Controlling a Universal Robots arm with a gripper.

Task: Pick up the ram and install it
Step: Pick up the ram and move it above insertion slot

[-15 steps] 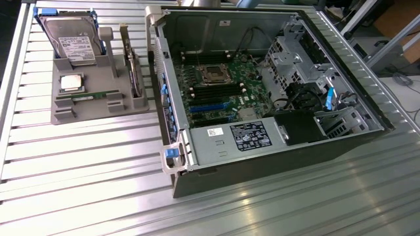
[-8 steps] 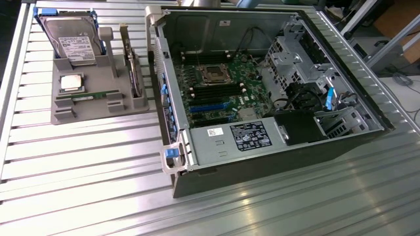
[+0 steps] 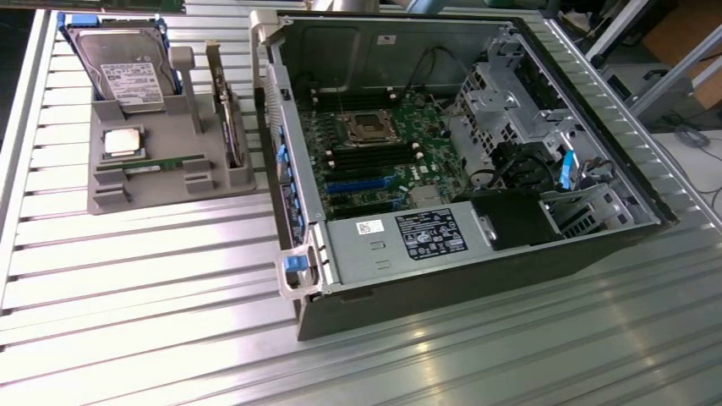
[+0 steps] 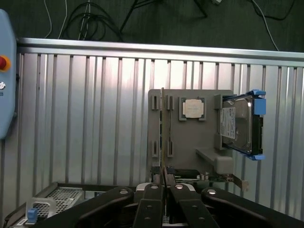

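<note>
Ram (image 3: 150, 167): long, thin green stick; held in the gripper's jaws, lifted above the grey holder.

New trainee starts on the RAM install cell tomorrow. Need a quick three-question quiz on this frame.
1. True or false: the ram is already seated in the motherboard.
2. Which item sits closest to the other ram stick, the one still on the grey holder? A) processor chip B) power supply C) hard drive
3. Fill in: the gripper has its jaws ____.

Key: 1 false, it is held in the gripper; 2 A; 3 shut.
</note>
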